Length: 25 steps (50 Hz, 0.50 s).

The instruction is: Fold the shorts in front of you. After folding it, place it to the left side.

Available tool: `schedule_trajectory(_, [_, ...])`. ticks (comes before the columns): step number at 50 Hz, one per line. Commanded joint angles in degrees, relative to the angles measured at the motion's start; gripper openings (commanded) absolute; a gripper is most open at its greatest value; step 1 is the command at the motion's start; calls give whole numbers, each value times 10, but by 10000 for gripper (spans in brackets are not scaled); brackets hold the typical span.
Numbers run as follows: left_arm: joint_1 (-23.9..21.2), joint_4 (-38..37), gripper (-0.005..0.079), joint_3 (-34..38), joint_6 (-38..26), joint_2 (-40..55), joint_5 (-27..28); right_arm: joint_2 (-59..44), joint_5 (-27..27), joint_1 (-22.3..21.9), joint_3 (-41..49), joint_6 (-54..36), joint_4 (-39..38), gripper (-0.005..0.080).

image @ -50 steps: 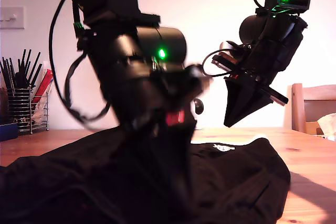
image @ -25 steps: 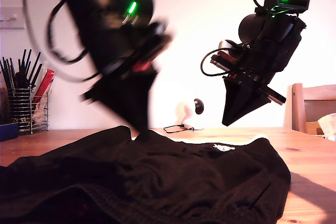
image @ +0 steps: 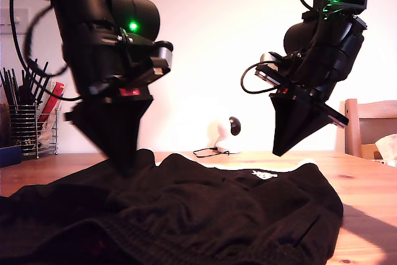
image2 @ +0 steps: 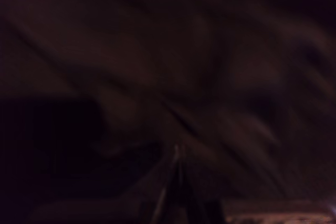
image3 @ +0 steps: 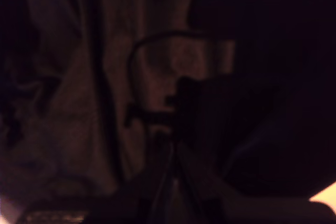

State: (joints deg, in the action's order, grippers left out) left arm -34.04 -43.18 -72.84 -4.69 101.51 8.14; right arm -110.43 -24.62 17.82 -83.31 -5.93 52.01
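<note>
The shorts [image: 186, 215] lie in a rumpled black heap across the tabletop [image: 366, 184], not yet flat or folded, with a small white mark [image: 263, 175] on their far side.

My first gripper [image: 124, 166] tapers to a point and touches a raised ridge of the shorts. Its wrist view [image2: 177, 182] is dark and blurred, so I cannot tell whether cloth is caught between the jaws. My second gripper [image: 279, 150] hangs above the shorts' far edge with its jaws drawn together and nothing in them [image3: 170, 182].

The main risk, as I judge it, is a poor pinch. Black cloth in dim views hides the layers, so a lift could take one layer only, or a whole bunch, and drag the heap crooked. With only one gripper on the cloth, a pull could also slide the shorts instead of spreading them.

A thin cable [image: 211, 151] lies just behind the shorts and could snag. A wire rack of utensils [image: 25, 122] stands beyond them towards the exterior view's left, close to where a folded bundle might go. A chair [image: 372, 125] stands well apart.
</note>
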Motion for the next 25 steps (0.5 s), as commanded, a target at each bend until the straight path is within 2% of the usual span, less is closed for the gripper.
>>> schedule_trajectory(1, [5, 19, -19, 9, -16, 20, -17, 11, 1, 11, -7, -2, -2, -13])
schedule_trajectory(13, [68, 69, -19, 9, -50, 55, -14, 5, 2, 23, -7, -5, 4, -13])
schedule_trajectory(25, [147, 104, -19, 9, -70, 74, 43, -41, 1, 23, -7, -5, -16, -13])
